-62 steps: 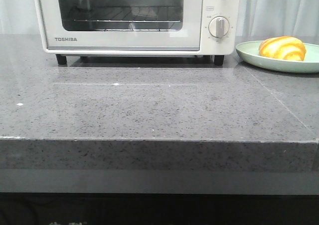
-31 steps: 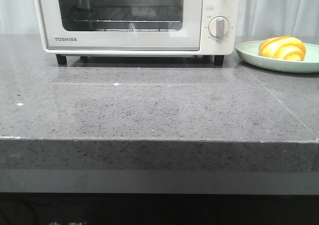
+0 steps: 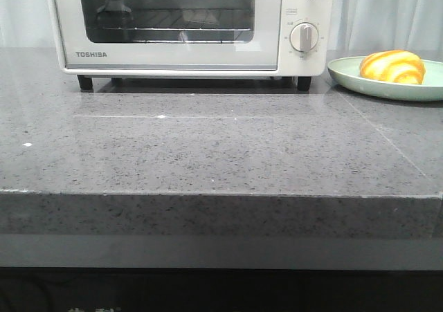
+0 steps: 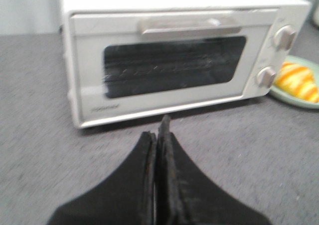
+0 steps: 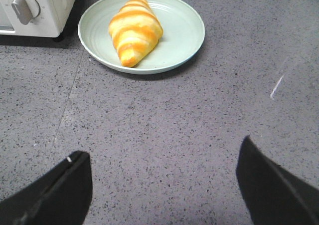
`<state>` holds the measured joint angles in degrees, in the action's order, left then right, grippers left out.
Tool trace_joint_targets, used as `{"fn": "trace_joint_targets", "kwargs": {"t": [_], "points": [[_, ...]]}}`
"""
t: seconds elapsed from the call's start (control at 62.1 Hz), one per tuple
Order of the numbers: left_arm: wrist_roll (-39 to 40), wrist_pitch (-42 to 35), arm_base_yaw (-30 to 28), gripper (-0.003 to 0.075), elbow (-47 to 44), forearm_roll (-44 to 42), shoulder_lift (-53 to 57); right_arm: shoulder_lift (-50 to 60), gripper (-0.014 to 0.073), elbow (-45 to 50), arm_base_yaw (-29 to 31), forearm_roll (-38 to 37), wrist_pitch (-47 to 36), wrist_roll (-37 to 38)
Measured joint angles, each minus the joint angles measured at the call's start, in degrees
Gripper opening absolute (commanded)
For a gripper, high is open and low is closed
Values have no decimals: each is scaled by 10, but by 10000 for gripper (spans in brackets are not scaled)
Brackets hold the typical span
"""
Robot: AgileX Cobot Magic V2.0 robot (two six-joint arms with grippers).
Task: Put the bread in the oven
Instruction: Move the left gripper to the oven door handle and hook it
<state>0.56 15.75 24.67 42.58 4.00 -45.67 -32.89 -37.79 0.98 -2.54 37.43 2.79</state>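
The white TOSHIBA oven [image 3: 187,25] stands at the back of the grey counter with its glass door closed; the left wrist view shows the oven [image 4: 174,60] and the bar handle [image 4: 189,28] along the door's upper edge. The striped orange bread [image 3: 392,66] lies on a pale green plate [image 3: 353,73] to the oven's right. My left gripper [image 4: 158,130] is shut with nothing in it, above the counter in front of the oven door. My right gripper [image 5: 164,152] is open above bare counter, short of the bread [image 5: 134,30]. Neither gripper appears in the front view.
Two round knobs [image 3: 304,37] sit on the oven's right panel. The plate [image 5: 184,35] rests close beside the oven's right foot. The counter's front edge [image 3: 221,194] runs across the front view, and pale curtains hang behind.
A dark reflection in the oven window's upper left has grown and shifted over the last second. The oven, plate and bread have not moved.
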Motion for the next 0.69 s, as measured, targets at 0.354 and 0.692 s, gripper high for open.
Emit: {"fn": "trace_joint_targets", "kwargs": {"t": [0.354, 0.692], "points": [[0, -172, 60, -18, 94, 2, -215, 0, 603, 0, 0, 1, -1, 0], [0, -211, 60, -18, 227, 4, -366, 0, 603, 0, 0, 2, -2, 0]]}}
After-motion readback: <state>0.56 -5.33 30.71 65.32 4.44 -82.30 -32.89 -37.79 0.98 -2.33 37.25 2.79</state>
